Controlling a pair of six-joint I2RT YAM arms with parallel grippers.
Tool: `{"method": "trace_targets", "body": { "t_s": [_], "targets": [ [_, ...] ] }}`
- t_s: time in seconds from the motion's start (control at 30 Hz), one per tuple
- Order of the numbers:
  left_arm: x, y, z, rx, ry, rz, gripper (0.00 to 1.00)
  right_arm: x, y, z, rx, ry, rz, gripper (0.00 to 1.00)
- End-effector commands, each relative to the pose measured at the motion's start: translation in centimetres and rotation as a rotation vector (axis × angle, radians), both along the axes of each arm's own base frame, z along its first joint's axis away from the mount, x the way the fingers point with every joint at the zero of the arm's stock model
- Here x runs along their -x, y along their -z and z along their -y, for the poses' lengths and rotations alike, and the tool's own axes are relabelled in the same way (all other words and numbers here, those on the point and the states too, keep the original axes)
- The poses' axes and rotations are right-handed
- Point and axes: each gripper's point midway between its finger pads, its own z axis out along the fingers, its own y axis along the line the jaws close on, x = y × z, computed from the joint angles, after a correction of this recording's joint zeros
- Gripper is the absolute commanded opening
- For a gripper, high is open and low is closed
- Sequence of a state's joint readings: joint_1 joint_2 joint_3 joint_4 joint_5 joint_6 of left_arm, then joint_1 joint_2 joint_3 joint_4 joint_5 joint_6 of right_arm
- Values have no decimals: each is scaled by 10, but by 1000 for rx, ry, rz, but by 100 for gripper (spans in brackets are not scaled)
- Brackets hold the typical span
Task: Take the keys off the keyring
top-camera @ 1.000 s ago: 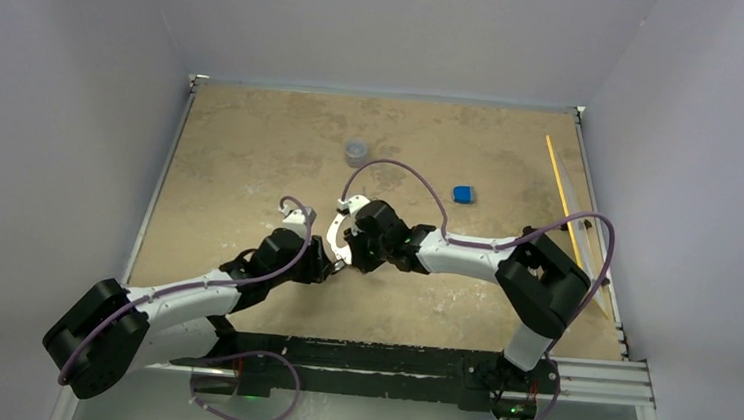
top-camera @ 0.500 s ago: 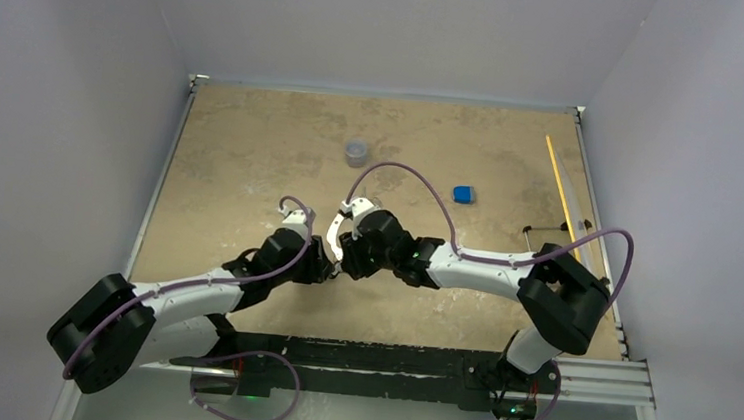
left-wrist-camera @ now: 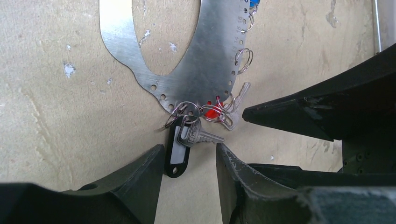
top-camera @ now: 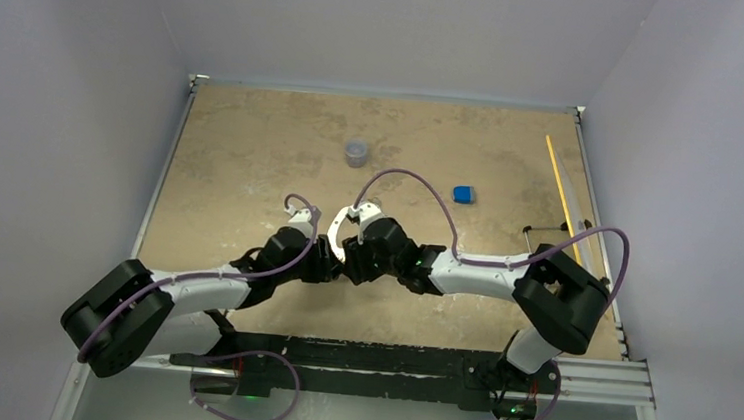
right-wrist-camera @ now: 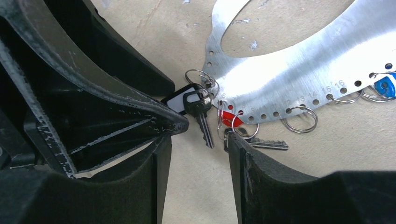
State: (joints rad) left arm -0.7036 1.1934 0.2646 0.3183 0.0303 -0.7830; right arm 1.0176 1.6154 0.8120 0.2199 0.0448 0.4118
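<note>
The keyring (left-wrist-camera: 201, 60) is a flat silver oval plate lying on the tan table, also seen as keyring (right-wrist-camera: 299, 70) and keyring (top-camera: 329, 229). At its near end hang a black tag (left-wrist-camera: 179, 149) and a silver key (left-wrist-camera: 201, 135), with a red tag (left-wrist-camera: 213, 112) beside them. The right wrist view shows that key (right-wrist-camera: 201, 116), the red tag (right-wrist-camera: 229, 116), another key (right-wrist-camera: 261, 142) and a blue tag (right-wrist-camera: 385, 85). My left gripper (left-wrist-camera: 188, 163) is open, the black tag's end just inside its tips. Opposite it, my right gripper (right-wrist-camera: 198, 154) is open at the keys.
A small grey cup (top-camera: 355, 153) stands toward the back. A blue block (top-camera: 463, 193) lies right of it. A yellow stick (top-camera: 562, 195) runs along the right edge. Walls close in the table on three sides. The two grippers nearly touch tip to tip.
My right gripper has opened its jaws. The left arm has edged forward, and the keyring has swung slightly.
</note>
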Motion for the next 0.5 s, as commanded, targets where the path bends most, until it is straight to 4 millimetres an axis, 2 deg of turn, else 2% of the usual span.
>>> {"method": "trace_targets", "body": {
  "t_s": [0.0,0.47],
  "targets": [
    [2,-16,20,134,33,12,43,-3,-4,-3,-20,7,55,52],
    [6,-34,34,292,17,2,43,14,-12,-13,-17,-65,215,59]
  ]
}}
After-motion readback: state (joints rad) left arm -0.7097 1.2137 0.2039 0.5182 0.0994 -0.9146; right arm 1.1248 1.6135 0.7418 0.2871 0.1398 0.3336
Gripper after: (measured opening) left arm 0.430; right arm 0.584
